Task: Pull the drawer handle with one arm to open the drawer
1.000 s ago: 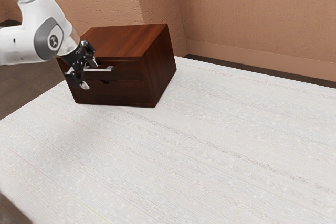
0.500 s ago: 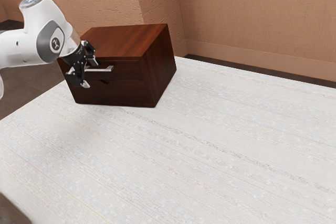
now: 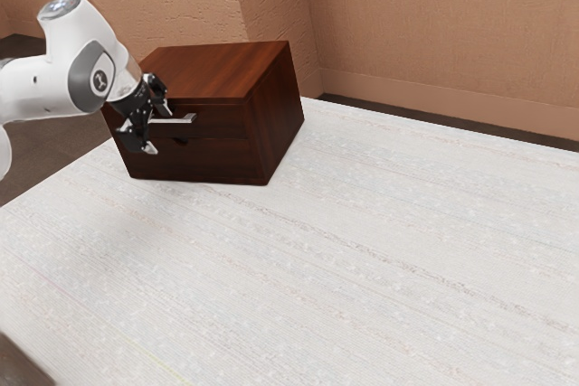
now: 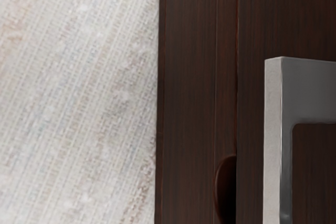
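Gripper (image 3: 154, 122) stands spread wide at the cabinet (image 3: 237, 74) front, one finger above and one below the end of the silver handle (image 3: 179, 118). Its drawer (image 3: 217, 121) looks flush with the cabinet face. White table (image 3: 362, 259) stretches away beneath the cabinet.

**Dark wood, pale metal**

The box (image 3: 244, 74) is dark reddish wood, smooth, with fine grain and a soft sheen. Its handle (image 4: 275, 129) is matt grey metal. The table (image 3: 362, 250) looks whitish, matt and finely ribbed. The wall (image 3: 434, 15) is rough tan plaster. The arm (image 3: 45, 88) is glossy white, the gripper (image 3: 143, 124) black.
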